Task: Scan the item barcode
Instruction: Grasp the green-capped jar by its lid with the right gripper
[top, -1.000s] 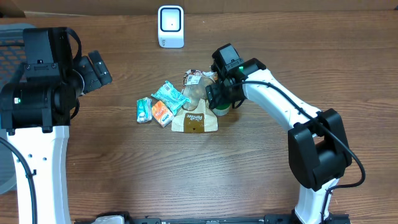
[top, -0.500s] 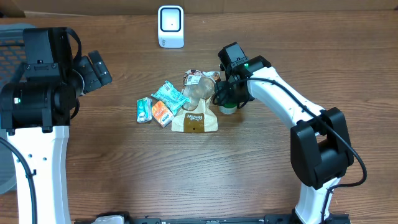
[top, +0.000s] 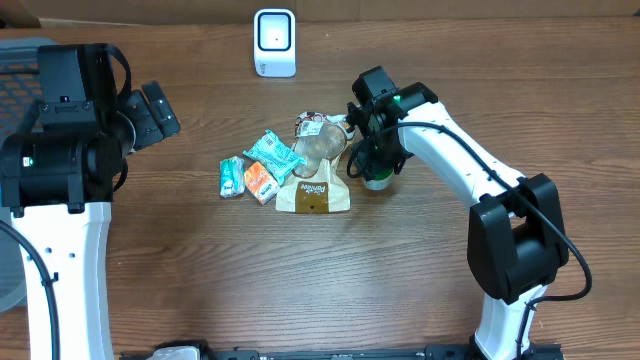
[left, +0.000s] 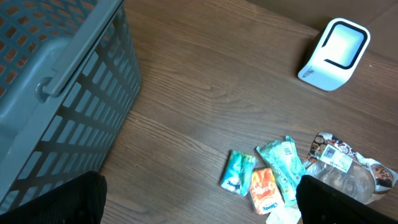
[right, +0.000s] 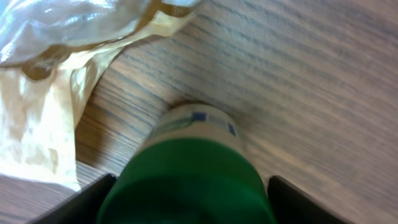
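The right gripper (top: 374, 160) is open around the green-capped bottle (right: 186, 177), and its fingers are on both sides of the cap, not gripping it. The bottle is just right of the brown paper bag (top: 314, 196), near the centre of the frame. The white scanner (top: 274, 42) stands at top centre. The left gripper (top: 158, 112), at upper left, is released and holds nothing.

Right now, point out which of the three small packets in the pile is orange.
The orange packet, lying between the smaller teal packet and the larger teal packet; it alone is orange.
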